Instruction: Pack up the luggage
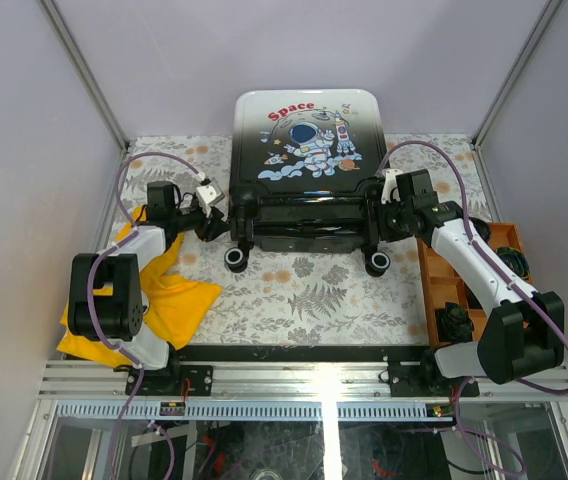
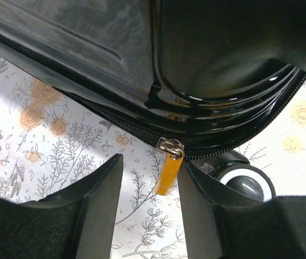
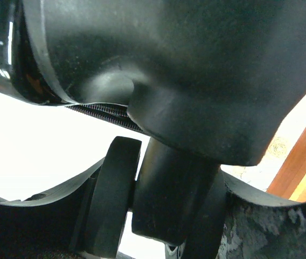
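The luggage (image 1: 304,150) lies zipped closed on the table, astronaut print up, wheels toward me. My left gripper (image 1: 221,218) is at its left front corner. In the left wrist view the orange zipper pull (image 2: 169,172) hangs from the zipper between my left gripper's (image 2: 150,181) fingers, close against the right finger (image 2: 199,194), with a gap to the left finger (image 2: 102,189). My right gripper (image 1: 382,207) is at the right front corner. Its fingers (image 3: 50,205) clamp a black wheel (image 3: 112,199) and the caster housing (image 3: 169,189) under the shell (image 3: 169,65).
A yellow cloth (image 1: 179,300) lies under the left arm at the front left. An orange compartment tray (image 1: 432,290) with dark items stands along the right edge, seen also as an orange tray edge (image 3: 304,162). A wheel (image 2: 247,183) sits just right of the left gripper.
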You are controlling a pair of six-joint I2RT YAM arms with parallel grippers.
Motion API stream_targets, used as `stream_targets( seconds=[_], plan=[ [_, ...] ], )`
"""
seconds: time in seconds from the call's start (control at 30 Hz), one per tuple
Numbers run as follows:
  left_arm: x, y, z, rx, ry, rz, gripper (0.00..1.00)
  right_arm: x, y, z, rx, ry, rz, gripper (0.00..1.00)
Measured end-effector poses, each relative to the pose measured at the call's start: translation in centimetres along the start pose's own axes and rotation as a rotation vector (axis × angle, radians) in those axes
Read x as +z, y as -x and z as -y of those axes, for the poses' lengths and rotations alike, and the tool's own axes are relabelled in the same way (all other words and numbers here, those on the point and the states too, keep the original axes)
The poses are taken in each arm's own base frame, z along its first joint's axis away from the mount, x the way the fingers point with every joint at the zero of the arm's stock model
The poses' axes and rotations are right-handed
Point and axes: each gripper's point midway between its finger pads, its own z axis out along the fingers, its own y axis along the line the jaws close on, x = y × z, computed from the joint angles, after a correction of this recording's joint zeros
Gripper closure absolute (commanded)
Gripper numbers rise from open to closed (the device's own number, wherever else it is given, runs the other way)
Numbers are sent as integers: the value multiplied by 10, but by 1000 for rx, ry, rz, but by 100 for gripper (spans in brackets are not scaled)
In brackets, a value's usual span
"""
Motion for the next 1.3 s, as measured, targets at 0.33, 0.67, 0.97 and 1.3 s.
stream_targets(
  seconds=[0.33,0.67,0.97,1.3],
  plan=[
    [-2,2,5,108,20,-18,68,0,0,0,-1,0,0,100],
    [-9,-5,19,108,9,-24,31,0,0,0,0,1,0,100],
    [-15,-23,29,151,172,-14,39,0,0,0,0,1,0,100],
    [-1,9,21,267,263,95,66,3,-3,0,-2,8,-11,100]
  ],
)
